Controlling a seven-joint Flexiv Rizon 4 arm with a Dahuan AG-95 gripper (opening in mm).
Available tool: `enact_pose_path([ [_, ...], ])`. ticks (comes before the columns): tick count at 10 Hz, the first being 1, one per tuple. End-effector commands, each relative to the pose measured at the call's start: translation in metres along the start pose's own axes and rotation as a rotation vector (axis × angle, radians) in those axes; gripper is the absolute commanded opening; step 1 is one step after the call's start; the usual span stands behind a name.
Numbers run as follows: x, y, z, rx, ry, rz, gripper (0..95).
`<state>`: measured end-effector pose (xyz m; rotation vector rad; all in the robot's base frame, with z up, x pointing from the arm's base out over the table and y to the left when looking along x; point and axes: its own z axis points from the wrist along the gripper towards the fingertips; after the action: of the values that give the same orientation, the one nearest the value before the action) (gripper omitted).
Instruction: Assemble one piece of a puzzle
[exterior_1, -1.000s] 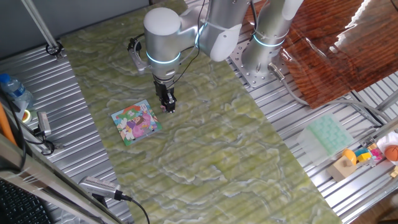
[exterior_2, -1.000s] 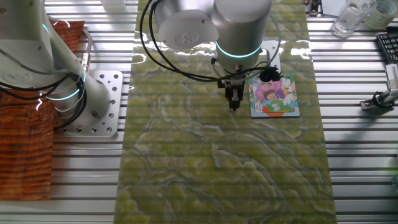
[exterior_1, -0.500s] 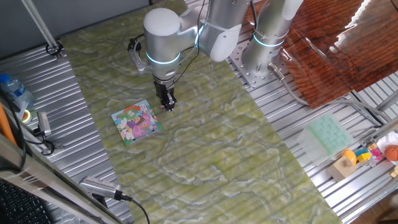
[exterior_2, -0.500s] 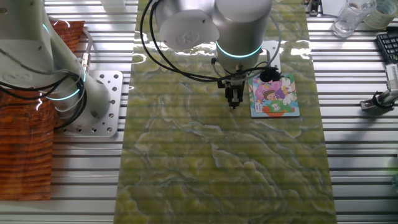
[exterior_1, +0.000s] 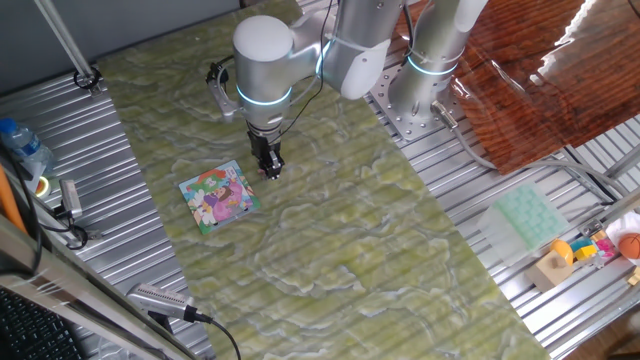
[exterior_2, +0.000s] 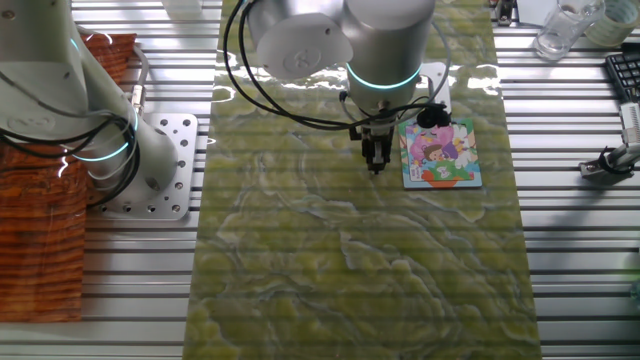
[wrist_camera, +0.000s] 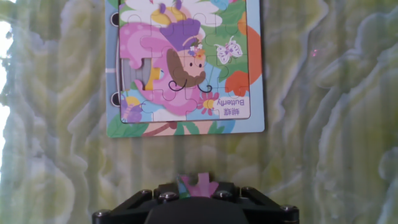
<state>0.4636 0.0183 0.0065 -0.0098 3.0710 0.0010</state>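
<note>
Pale green and moulded, a tray (exterior_1: 525, 219) lies on the ribbed metal table (exterior_1: 470, 175) well away from the gripper, and whether anything sits in its shallow pockets cannot be made out from here; past it, at the table's edge, stands a cluster of small coloured toys (exterior_1: 585, 250). The gripper (exterior_1: 271, 172) hangs, fingers pointing down, over the green marbled mat (exterior_1: 330, 230), with its fingers drawn close together and pinched on the piece (wrist_camera: 197, 186), a tiny pink jigsaw bit whose tab sticks up above the black fingertips in the hand view. In both fixed views the fingers (exterior_2: 376, 160) read as a narrow dark pair with almost no gap; the piece itself is too small to pick out there. Whether the fingertips touch the mat cannot be told. The puzzle (wrist_camera: 186, 65) lies flat on the mat just ahead of the fingers, apart from them, its blue edge nearest the hand; in the other fixed view the puzzle (exterior_2: 440, 152) sits just beside the gripper. In the hand view a grey unfilled slot (wrist_camera: 142, 76) shows among the pink pieces, ahead and to the left of the held piece.
</note>
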Motion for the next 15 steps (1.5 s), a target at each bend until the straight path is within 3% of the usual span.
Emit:
enact_pose_path([
  [1,-0.0001,0.0002,0.0002,-0.002,-0.002,0.0,38.0],
  [7,0.0,-0.0008,-0.0021,-0.001,-0.008,-0.005,38.0],
  [8,0.0,-0.0013,-0.0038,-0.001,-0.009,-0.008,57.0],
  [13,0.0002,-0.0018,-0.0029,-0.001,-0.009,-0.01,57.0],
  [14,0.0002,-0.0018,-0.0023,-0.001,-0.009,-0.009,38.0],
  [15,0.0003,-0.0019,-0.002,0.0,-0.009,-0.009,38.0],
])
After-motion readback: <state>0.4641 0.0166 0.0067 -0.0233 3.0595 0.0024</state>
